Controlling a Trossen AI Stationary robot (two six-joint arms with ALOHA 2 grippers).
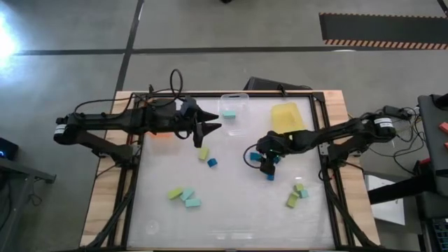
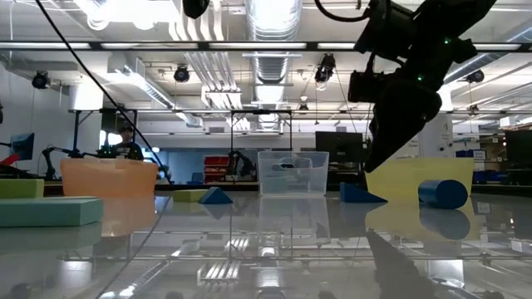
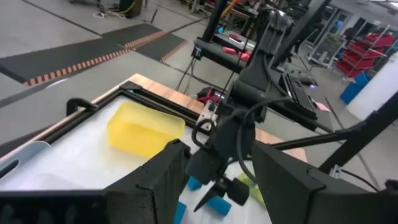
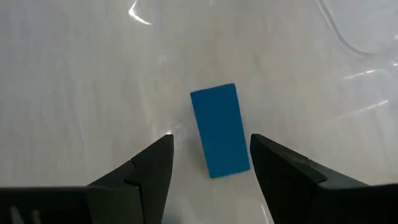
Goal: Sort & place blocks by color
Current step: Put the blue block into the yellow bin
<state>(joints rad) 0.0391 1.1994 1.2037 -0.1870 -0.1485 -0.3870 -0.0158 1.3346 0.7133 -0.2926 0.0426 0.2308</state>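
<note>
My right gripper [image 1: 267, 161] [image 4: 211, 138] is open and points down at the table's middle right. Its fingers stand on either side of a darker blue rectangular block [image 4: 217, 130] [image 1: 255, 157] that lies flat on the table. A second blue block [image 1: 269, 176] lies just nearer. My left gripper [image 1: 208, 131] [image 3: 217, 149] is open and hovers near the far left, holding nothing. Below it lie a yellow-green block [image 1: 204, 152] and a blue wedge [image 1: 212, 162]. Other blocks lie loose: yellow-green [image 1: 175, 193], teal [image 1: 190, 199], and a mixed cluster [image 1: 297, 194].
Along the far edge stand an orange tray [image 1: 158, 134] partly under my left arm, a clear tray [image 1: 238, 102] with a teal block [image 1: 228, 113] in it, and a yellow tray [image 1: 288, 117]. A black frame [image 1: 329, 175] edges the white table top. Bare surface lies near the front centre.
</note>
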